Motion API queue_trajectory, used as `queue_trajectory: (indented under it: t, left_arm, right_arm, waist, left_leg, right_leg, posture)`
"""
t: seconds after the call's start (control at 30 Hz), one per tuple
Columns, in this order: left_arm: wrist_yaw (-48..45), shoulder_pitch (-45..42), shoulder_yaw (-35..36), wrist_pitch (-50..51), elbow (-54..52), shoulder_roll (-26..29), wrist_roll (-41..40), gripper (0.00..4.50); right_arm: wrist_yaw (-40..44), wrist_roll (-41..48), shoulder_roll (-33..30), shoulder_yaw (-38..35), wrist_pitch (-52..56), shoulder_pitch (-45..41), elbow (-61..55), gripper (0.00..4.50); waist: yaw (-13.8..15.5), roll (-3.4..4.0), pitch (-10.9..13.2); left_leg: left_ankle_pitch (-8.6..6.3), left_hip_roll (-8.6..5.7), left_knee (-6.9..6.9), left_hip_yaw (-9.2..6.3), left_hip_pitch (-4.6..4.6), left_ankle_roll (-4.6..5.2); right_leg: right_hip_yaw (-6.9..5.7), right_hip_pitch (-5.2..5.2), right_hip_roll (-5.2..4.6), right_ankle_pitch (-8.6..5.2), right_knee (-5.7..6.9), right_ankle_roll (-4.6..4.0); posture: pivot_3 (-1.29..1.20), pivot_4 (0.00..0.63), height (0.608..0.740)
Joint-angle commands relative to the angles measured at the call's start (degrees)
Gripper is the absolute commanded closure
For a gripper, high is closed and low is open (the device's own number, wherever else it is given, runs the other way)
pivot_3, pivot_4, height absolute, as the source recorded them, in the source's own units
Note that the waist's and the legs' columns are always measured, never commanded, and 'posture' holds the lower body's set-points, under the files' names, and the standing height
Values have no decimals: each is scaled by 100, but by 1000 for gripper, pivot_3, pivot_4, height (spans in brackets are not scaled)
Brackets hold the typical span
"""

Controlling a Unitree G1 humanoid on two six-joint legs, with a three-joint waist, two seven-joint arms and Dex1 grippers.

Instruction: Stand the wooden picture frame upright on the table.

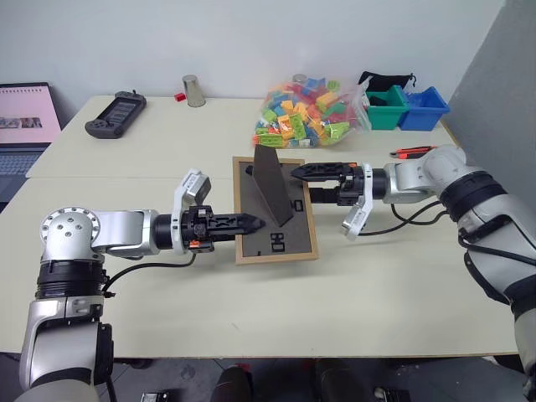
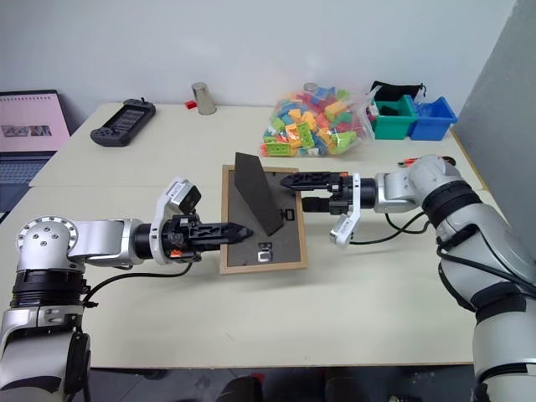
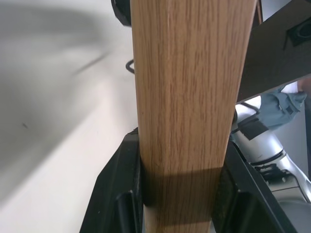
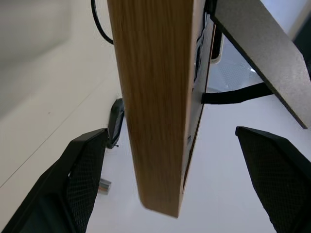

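The picture frame (image 1: pixel 276 209) sits at the middle of the head view, between both claws, long axis running top to bottom. The left claw (image 1: pixel 249 223) is clenched on its left wooden edge; the right claw (image 1: pixel 303 184), just beside the right edge, gapes released. The frame shows its dark back, stand (image 1: pixel 274 184) folded out and pointing up, above the pale counter (image 1: pixel 167 301).

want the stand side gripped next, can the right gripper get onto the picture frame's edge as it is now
Probably yes. The right gripper is open, its fingers either side of the picture frame edge with nothing between. The left gripper is clamped on the opposite edge, and the fold-out stand rises just beside, so clearance looks tight.
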Motion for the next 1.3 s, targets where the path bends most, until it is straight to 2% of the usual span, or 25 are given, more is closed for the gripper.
queue_trajectory:
  t: [0.03,0.33,0.47,0.7,0.8,0.9,1.1,1.17,1.3]
  left_arm:
    - [38,-128,-36,-246,-121,143,-427,3208]
    - [88,-57,-264,-465,-246,241,-614,3208]
    - [106,-65,-321,-525,-294,251,-667,3208]
    - [75,-43,-326,-646,-439,265,-594,3208]
    - [6,-6,-285,-705,-562,260,-468,3208]
    - [-118,72,-215,-796,-771,265,-285,3208]
    - [-304,181,-116,-1020,-1060,209,197,3208]
    - [-310,199,-111,-1062,-1039,182,352,2512]
    - [-547,261,-51,-1029,-1166,194,515,1588]
  right_arm:
    - [-494,-93,31,280,128,-340,1,69]
    - [-954,-249,168,874,263,-446,-53,69]
    - [-848,-96,337,868,218,-549,187,680]
    - [-944,-37,369,936,181,-610,240,2499]
    - [-967,33,357,953,161,-608,236,3007]
    - [-1000,111,323,962,127,-600,189,3189]
    - [-1028,205,282,918,38,-570,85,3191]
    - [-1024,233,273,899,39,-564,63,3191]
    - [-945,306,267,864,12,-544,91,3197]
  waist:
    - [-1,0,0]
    - [-4,-1,-1]
    - [-9,-1,-1]
    - [-6,-3,-2]
    - [-8,-3,-2]
    - [-10,-3,-2]
    - [-10,-3,-2]
    - [-9,-3,-2]
    - [-12,-3,-2]
  left_leg:
    - [0,-1,0,0,0,0]
    - [-1,-6,0,-9,0,3]
    - [-3,-7,0,-10,0,5]
    - [-2,-11,0,-17,-1,6]
    - [-3,-12,0,-18,0,7]
    - [-5,-12,0,-18,0,11]
    - [-7,-13,0,-20,0,15]
    - [-7,-13,0,-20,-1,15]
    - [-7,-13,0,-22,1,15]
  right_leg:
    - [0,1,-1,0,1,0]
    - [-2,1,-2,0,2,0]
    - [-2,1,-2,0,2,0]
    - [-6,5,-4,0,3,0]
    - [-6,5,-5,0,4,0]
    - [-7,5,-5,0,4,0]
    - [-8,6,-5,0,4,0]
    - [-8,6,-6,0,3,0]
    - [-9,9,-6,0,3,0]
  posture:
    - [0,150,740]
    - [0,150,740]
    - [0,150,740]
    - [0,150,740]
    - [0,150,740]
    - [0,150,740]
    - [0,150,740]
    - [0,150,740]
    - [0,150,740]
